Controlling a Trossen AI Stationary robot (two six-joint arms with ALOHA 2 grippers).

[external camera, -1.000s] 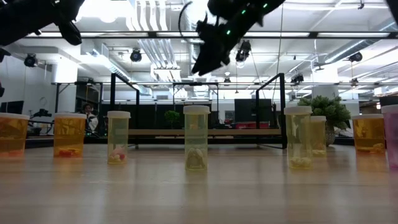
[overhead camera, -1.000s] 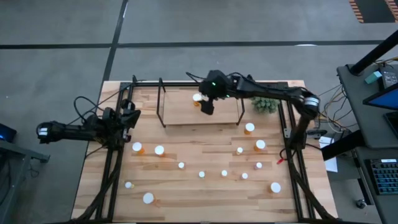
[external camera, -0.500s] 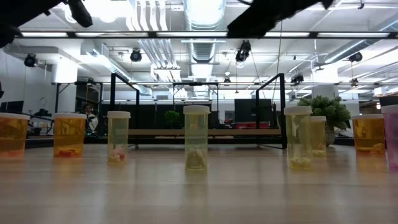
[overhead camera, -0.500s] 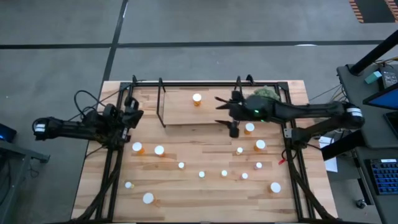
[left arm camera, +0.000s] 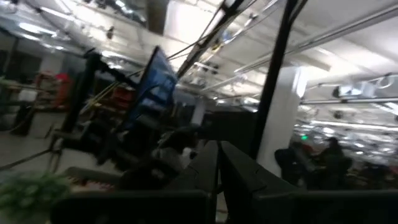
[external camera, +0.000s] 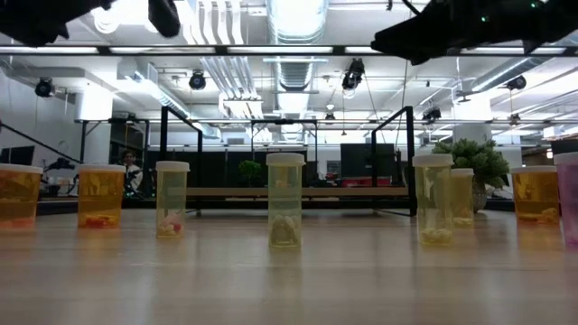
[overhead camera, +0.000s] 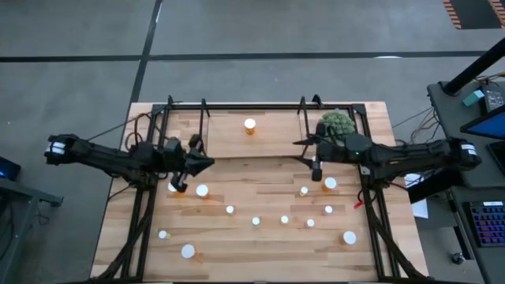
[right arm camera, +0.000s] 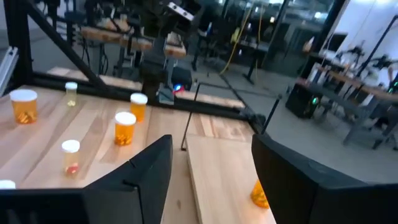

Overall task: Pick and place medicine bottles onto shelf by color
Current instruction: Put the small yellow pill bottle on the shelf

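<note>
A: Right hand (overhead camera: 316,168) status?
B: Fingers half open, holding nothing. In the high view it sits right of centre, just off the shelf's (overhead camera: 276,134) right end, next to a white-capped bottle (overhead camera: 330,184). The right wrist view shows a gap between its 2 fingers (right arm camera: 143,171).

A: Left hand (overhead camera: 183,180)?
B: Left of centre in the high view, above the bench (overhead camera: 260,244), high over the orange bottle (overhead camera: 175,188) and its white-capped neighbour (overhead camera: 202,190). In the left wrist view the 2 fingers (left arm camera: 208,168) lie almost together, only a thin slit between them, with nothing held.

A: Bottles on the shelf?
B: 1 orange bottle (overhead camera: 250,125), upper centre of the high view, on the light-wood board.

A: The rest?
B: Scattered over the lower half of the bench. The low view shows them upright in a row; the tall pale one (external camera: 284,199) stands at centre. Green plant (overhead camera: 338,122) sits upper right.
</note>
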